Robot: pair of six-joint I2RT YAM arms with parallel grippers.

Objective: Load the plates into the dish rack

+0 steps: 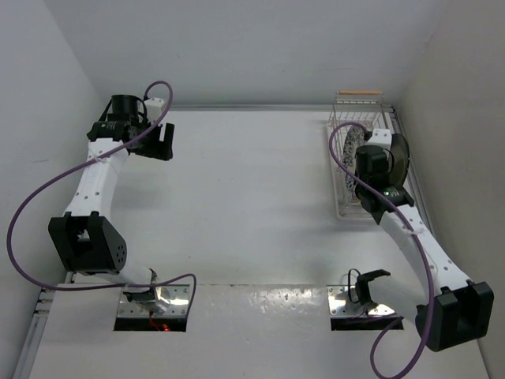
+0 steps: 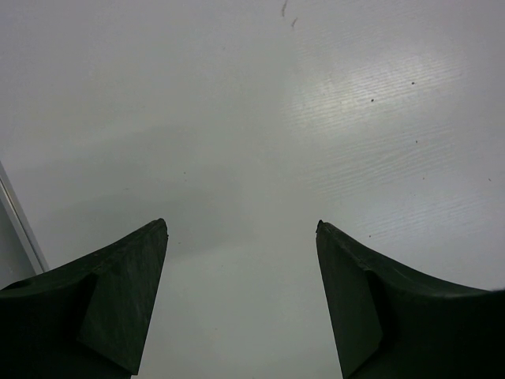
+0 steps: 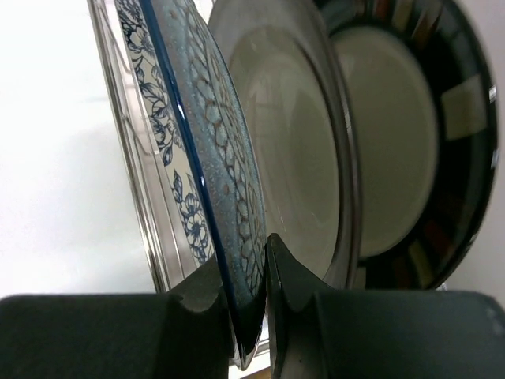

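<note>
Right jaws pinching floral plate (image 3: 225, 166) rim, rack (image 1: 347, 118) half hidden behind arm (image 1: 418, 245)

The dish rack (image 1: 359, 93) sat at the far right corner of my bench (image 1: 237, 197), with plates on edge inside: a blue-flowered plate (image 1: 348, 151) on the left, a dark-rimmed plate (image 1: 400, 154) on the right. My right arm (image 1: 414, 233) reached over them. My left claw (image 1: 162, 142) hung near the far left corner.

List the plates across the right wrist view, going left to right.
blue floral plate → cream plate with plain dark rim → cream plate with pale-patched dark rim
</note>
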